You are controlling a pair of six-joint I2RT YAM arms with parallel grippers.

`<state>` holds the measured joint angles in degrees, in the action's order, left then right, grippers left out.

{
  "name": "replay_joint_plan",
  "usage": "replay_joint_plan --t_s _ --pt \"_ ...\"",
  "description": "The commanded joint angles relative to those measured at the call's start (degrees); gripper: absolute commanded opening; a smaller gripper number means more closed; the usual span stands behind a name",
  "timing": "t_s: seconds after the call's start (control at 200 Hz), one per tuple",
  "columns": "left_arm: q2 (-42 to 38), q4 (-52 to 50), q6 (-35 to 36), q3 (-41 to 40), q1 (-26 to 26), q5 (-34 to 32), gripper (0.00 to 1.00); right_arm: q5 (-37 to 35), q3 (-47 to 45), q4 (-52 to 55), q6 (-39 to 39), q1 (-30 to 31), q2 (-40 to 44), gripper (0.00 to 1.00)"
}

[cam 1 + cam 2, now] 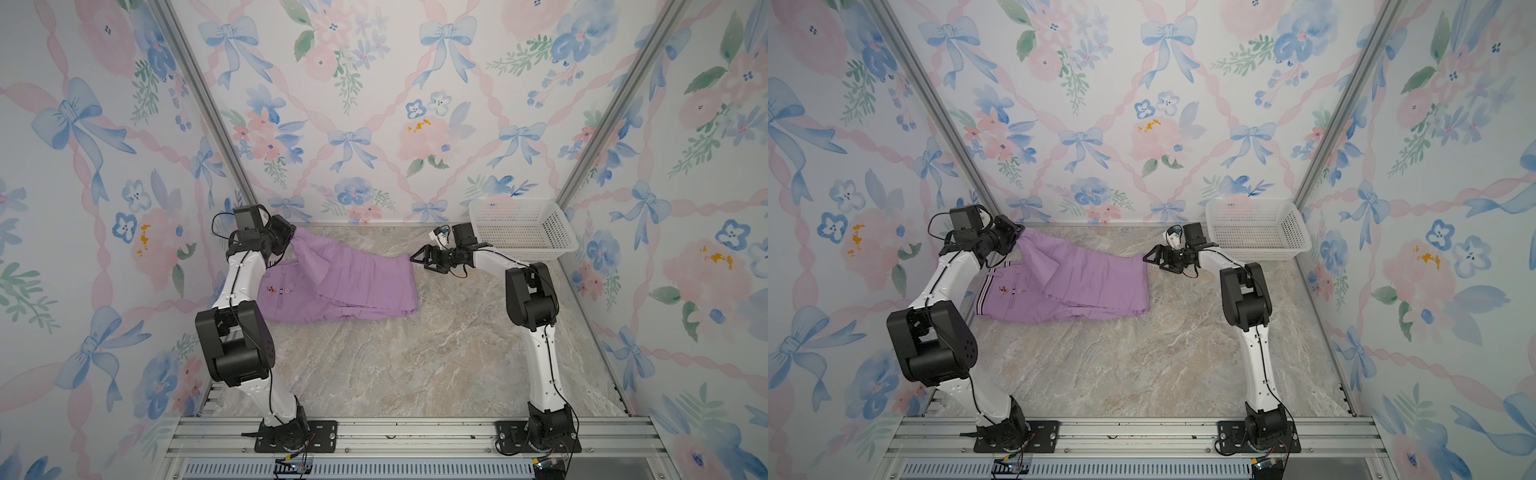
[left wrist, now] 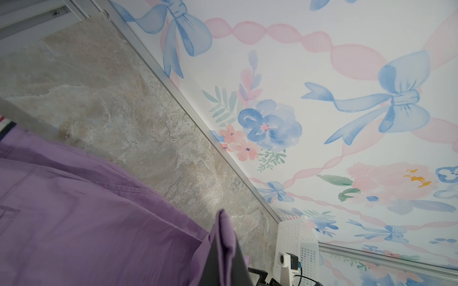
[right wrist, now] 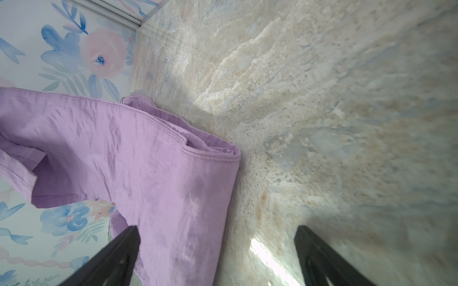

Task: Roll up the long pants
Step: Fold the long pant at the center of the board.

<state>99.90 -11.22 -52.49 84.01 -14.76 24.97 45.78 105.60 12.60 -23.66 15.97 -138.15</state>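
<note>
The long pants (image 1: 353,278) (image 1: 1088,282) lie folded over on the marble table, toward the back left, lilac with a striped waistband (image 1: 984,291) at the left end. My left gripper (image 1: 293,235) (image 1: 1019,232) is shut on a pinch of the pants' fabric, lifting a corner off the table at the back left. In the left wrist view that fold (image 2: 224,230) sticks up from between the jaws. My right gripper (image 1: 417,259) (image 1: 1148,257) stands open at the pants' right end, low over the table. In the right wrist view its fingers (image 3: 128,237) straddle the edge of the pants (image 3: 124,148).
A white perforated basket (image 1: 557,232) (image 1: 1296,232) (image 2: 297,237) stands at the back right corner, just behind the right arm. Flowered walls close in the table on three sides. Bare marble tabletop (image 1: 395,365) stretches in front of the pants.
</note>
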Motion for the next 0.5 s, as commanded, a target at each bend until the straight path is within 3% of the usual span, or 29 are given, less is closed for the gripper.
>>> replay_joint_plan --t_s 0.0,0.215,0.495 --pt "-2.67 -2.76 0.37 3.45 0.03 -1.00 0.00 -0.71 -1.11 1.83 -1.52 0.56 -4.78 0.98" --pt "-4.19 -7.34 0.71 7.55 0.22 -3.01 0.00 2.05 -1.52 -2.34 -4.14 0.62 -6.75 0.98" --pt "-5.59 -9.63 1.89 5.86 0.04 -5.82 0.00 3.70 -1.09 -4.43 -5.44 0.64 -8.16 0.98"
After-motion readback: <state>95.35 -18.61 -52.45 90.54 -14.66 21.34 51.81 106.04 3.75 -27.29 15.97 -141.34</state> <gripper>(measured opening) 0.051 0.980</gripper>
